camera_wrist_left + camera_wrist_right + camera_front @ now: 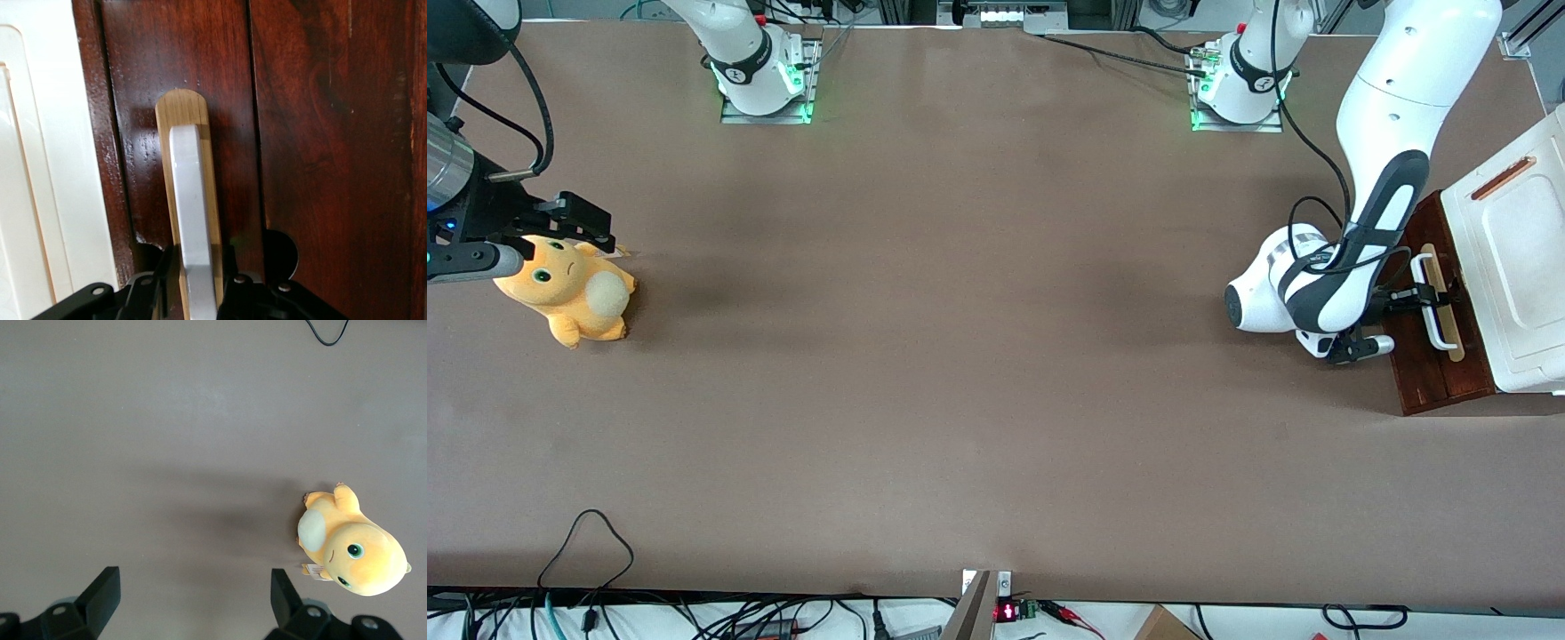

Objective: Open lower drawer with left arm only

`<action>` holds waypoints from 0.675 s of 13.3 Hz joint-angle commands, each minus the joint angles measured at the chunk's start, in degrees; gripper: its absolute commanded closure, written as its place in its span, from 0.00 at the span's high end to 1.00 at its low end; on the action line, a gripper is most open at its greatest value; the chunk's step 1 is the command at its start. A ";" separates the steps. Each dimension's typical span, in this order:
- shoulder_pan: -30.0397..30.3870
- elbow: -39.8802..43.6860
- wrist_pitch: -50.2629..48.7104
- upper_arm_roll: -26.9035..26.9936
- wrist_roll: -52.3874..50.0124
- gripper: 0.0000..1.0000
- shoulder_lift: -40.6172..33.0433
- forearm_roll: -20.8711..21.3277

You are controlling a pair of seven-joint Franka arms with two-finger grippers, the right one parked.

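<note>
The lower drawer point(313, 133) is showing glossy, dark red-brown varnished wood with visible grain. Its handle point(193, 220) is looking smooth and white against a pale matt wood strip point(167, 133). The black gripper point(200, 293), at that handle, is appearing matt plastic. The left arm point(1396, 107) is gleaming glossy white. The worktop point(960, 356) is looking matt brown.

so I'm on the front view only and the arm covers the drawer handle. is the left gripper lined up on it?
Observer: Yes. In the wrist view the white handle runs straight into the middle of the left gripper, in line with it, not off to one edge.
Operator: ok. how far along the handle?
Observer: Partway. One end of the handle, and the rounded end of the pale wood strip under it, show ahead of the gripper.
Operator: anything else on the drawer there?
Observer: Yes. A dark round hole on each side of the handle, the dark wood drawer front with a seam running alongside the handle, and the white cabinet beside it.
</note>
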 commanded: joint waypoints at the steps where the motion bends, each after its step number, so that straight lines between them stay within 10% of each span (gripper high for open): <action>1: 0.39 0.16 -0.76 -0.28 0.23 0.19 0.46 1.65; 9: -1.98 0.33 -0.85 -0.45 0.32 0.03 0.28 1.56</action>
